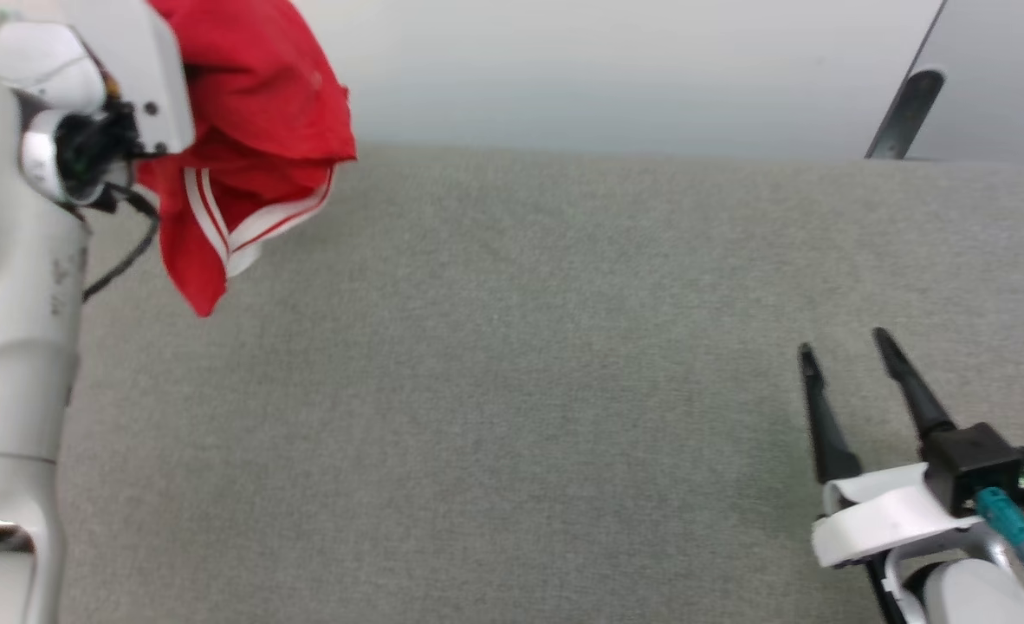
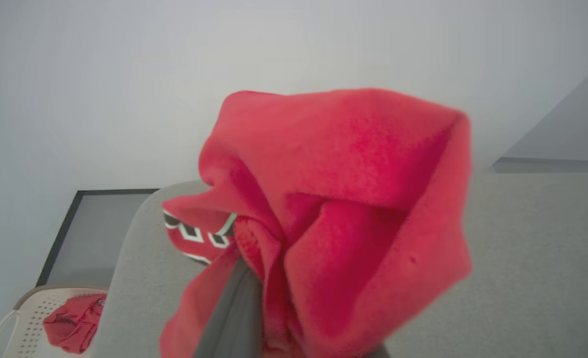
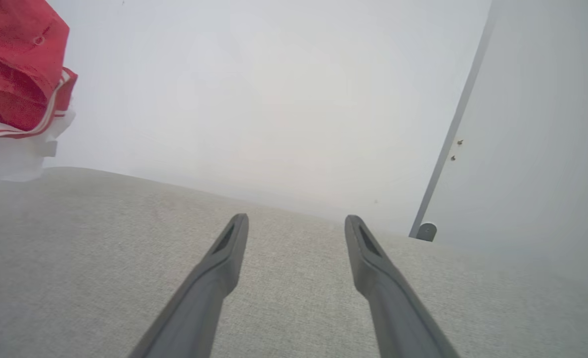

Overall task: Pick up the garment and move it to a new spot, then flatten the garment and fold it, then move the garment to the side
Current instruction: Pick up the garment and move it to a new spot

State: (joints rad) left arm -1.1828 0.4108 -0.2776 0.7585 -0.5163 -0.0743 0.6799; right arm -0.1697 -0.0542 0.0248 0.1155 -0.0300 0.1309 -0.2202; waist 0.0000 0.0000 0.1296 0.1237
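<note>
The bright red garment (image 1: 252, 104) hangs bunched at the upper left of the head view, over the far left part of the grey cloth-covered table (image 1: 521, 390). White stripes run along its lower folds. My left gripper (image 2: 246, 268) is shut on it. In the left wrist view one dark finger disappears into the red folds, beside a small black-and-white logo (image 2: 194, 232). My right gripper (image 1: 845, 347) stands open and empty low at the right, well above the table. In the right wrist view the garment (image 3: 15, 64) shows at the upper left, a white end (image 3: 10, 159) hanging lowest.
A white perforated basket (image 2: 5, 318) holding another red cloth (image 2: 72, 323) sits beside the table's left end, below a dark-framed panel (image 2: 100, 233). A pale wall runs behind the table. At the far right is a grey door with a round stopper (image 3: 426, 231).
</note>
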